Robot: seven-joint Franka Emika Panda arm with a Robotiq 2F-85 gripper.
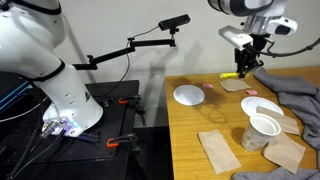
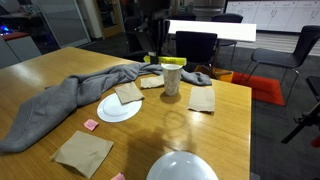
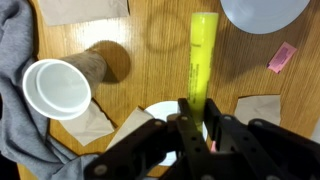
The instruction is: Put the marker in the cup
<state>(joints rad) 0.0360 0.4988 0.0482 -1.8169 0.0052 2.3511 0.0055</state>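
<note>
Pincer (image 3: pixel 198 125), at 6 o'clock in the wrist view, grips the marker (image 3: pixel 202 55), which points to 12 above the tabletop (image 3: pixel 240 60); cup (image 3: pixel 55 88) stands upright at 9 o'clock.

Ext cams share table (image 1: pixel 195 125), differing sides, wrist cam close overhead

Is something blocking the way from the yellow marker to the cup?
Nothing visible does. The gripper holds the marker above the table, and the cup stands upright to one side, its mouth open and empty. Only flat paper lies between them.
</note>
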